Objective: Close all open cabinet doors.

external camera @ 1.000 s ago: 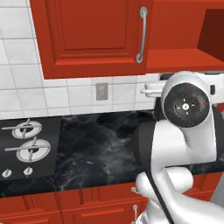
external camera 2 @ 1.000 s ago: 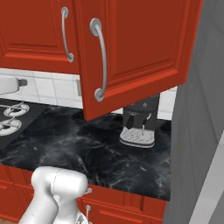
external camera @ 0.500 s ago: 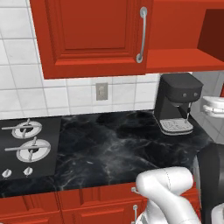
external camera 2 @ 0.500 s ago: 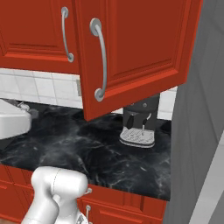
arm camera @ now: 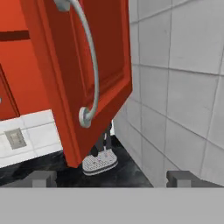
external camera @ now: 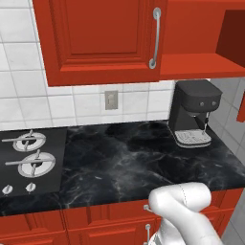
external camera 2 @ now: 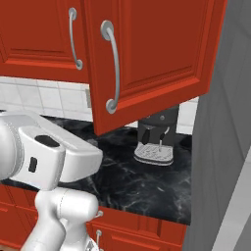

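The tool (arm camera: 112, 179) hangs with its two fingertips (arm camera: 43, 178) wide apart, holding nothing, just in front of the open cabinet door (arm camera: 83, 74). That door swings out over the black marble counter (external camera 2: 142, 181), its silver handle (external camera 2: 112, 68) facing out, a coffee machine (external camera 2: 157, 137) behind it; left of it the neighbouring door (external camera: 100, 38) sits shut.

Coffee machine (external camera: 195, 111) on black marble counter (external camera: 124, 162), beside stove (external camera: 28, 160)

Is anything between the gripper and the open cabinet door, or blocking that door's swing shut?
Nothing visible does. In the hand view the gripper looks straight at the open cabinet door and its handle, with free space between. The coffee machine stands on the counter below the door's lower edge, out of its swing.
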Tool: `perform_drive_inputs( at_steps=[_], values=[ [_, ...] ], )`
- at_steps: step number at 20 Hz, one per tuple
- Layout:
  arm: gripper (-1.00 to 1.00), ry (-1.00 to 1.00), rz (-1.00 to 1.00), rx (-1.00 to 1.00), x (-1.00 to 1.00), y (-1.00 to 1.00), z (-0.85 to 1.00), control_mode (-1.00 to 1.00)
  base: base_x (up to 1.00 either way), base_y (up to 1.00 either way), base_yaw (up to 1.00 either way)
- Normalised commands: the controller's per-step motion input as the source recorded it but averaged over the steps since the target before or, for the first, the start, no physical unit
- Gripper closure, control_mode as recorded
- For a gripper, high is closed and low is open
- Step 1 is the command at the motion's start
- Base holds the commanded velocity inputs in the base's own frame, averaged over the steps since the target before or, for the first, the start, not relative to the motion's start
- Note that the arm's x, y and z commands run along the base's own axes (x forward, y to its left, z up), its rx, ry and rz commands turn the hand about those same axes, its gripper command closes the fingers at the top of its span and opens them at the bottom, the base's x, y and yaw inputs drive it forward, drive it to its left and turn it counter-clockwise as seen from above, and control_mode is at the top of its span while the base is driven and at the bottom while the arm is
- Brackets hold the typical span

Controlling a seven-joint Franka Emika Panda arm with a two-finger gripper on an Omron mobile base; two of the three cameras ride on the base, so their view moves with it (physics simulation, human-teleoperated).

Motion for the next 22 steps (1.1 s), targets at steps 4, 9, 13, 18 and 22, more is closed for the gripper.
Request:
perform_drive_inputs(
  at_steps=[4, 9, 13, 18, 22],
  values=[
    [-1.0, -0.05, 0.19, 0.14, 0.0, -0.86, 0.0, -1.0, 0.0, 0.0, 0.0],
    [-1.0, -0.06, 0.2, 0.15, 0.15, -0.55, 0.0, -1.0, 0.0, 0.0, 0.0],
    [-1.0, -0.02, 0.12, 0.18, 0.5, -0.31, 0.0, -1.0, 0.0, 0.0, 0.0],
    [-1.0, -0.01, 0.09, 0.2, 0.58, -0.24, 0.0, -1.0, 0.0, 0.0, 0.0],
    [-1.0, 0.0, 0.02, 0.18, 0.54, -0.07, 0.0, -1.0, 0.0, 0.0, 0.0]
  ],
)
